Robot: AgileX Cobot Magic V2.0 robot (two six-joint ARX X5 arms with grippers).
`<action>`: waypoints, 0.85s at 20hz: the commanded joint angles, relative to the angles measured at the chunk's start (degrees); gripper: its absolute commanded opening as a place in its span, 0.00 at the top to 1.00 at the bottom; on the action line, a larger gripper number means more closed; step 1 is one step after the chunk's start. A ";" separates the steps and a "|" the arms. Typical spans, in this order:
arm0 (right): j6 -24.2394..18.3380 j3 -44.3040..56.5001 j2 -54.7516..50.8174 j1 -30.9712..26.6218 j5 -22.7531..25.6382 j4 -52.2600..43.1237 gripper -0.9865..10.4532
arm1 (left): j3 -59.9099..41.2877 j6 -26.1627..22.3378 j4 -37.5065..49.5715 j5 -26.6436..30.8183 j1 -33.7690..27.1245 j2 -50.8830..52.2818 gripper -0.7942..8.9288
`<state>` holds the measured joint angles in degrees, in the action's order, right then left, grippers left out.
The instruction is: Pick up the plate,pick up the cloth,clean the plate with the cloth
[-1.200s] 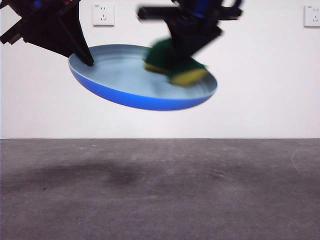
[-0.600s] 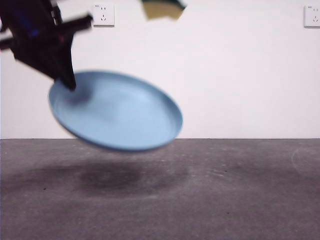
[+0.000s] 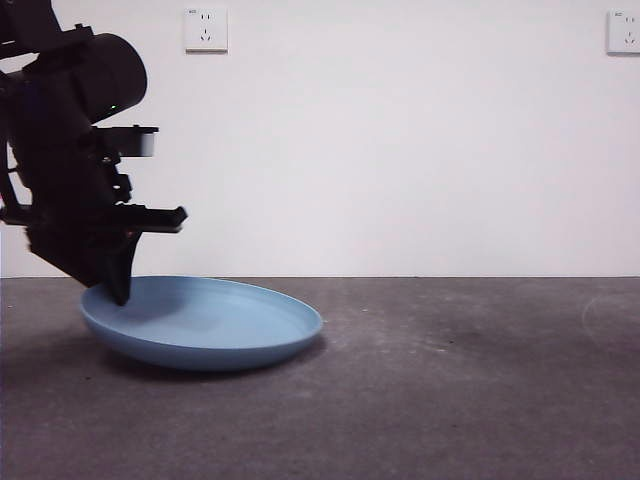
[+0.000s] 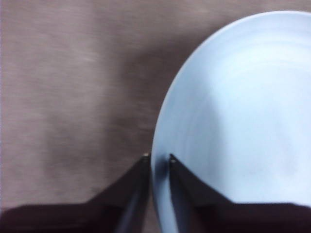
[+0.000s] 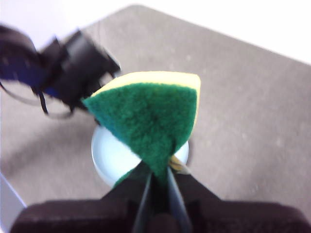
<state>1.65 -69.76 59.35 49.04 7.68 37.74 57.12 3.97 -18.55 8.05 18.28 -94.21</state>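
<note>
The light blue plate (image 3: 205, 322) rests low on the grey table at the left of the front view, its left rim slightly raised. My left gripper (image 3: 118, 290) is opening at that rim; in the left wrist view the jaws straddle the plate (image 4: 238, 121) edge at my left gripper (image 4: 159, 157). The cloth (image 5: 150, 114), green on one side and yellow on the other, is pinched in my right gripper (image 5: 159, 177), high above the table. Far below it the plate (image 5: 109, 158) and the left arm (image 5: 68, 73) show. The right gripper is out of the front view.
Grey table surface (image 3: 450, 380) stretches to the right of the plate. A white wall with two sockets (image 3: 206, 29) stands behind.
The left gripper has lowered the plate from mid-air down onto the table at the left. The cloth, seen at the top edge half a second ago, has risen out of the front view.
</note>
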 commanded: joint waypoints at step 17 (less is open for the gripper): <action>3.76 0.17 37.86 -15.76 -1.36 -6.03 0.91 | 0.35 6.43 -8.20 -14.62 7.37 29.97 0.50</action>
<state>4.27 -69.76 96.31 33.21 6.68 31.83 57.32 9.61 -26.55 -6.48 25.43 -64.47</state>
